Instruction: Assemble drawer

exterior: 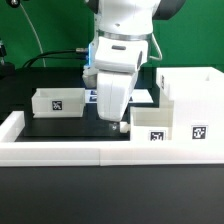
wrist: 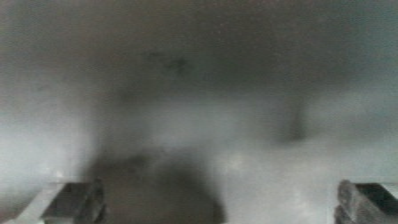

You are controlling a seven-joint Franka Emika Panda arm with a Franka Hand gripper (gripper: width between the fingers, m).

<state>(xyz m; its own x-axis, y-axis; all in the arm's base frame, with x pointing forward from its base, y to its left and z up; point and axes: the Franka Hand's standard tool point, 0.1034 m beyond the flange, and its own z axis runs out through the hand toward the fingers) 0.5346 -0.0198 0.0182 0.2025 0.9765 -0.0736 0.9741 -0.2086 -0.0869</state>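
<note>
Counting, nearest, one long low white border wall (exterior: 60, 150) crossing the exterior view. Counting behind it, on the black table (exterior: 50, 128), two small open-top trays of the drawer. Finding the near tray (exterior: 148, 124) toward the exterior view's right, tag facing forward, sitting just left of the single big housing (exterior: 195, 90). Finding the far tray (exterior: 57, 100) farther back at the exterior view's left, well apart.

Reaching straight down between the two trays with one arm, the gripper (exterior: 113, 124) pointing at the table just beside the near tray. Not telling whether touching the surface. Showing two fingertips (wrist: 71, 205) wide apart in the wrist view, gripping nothing visible.

Hiding most of the marker board (exterior: 148, 97) behind the arm. Cutting the arm off at the top. Blurring the rest of the wrist view into grey.
</note>
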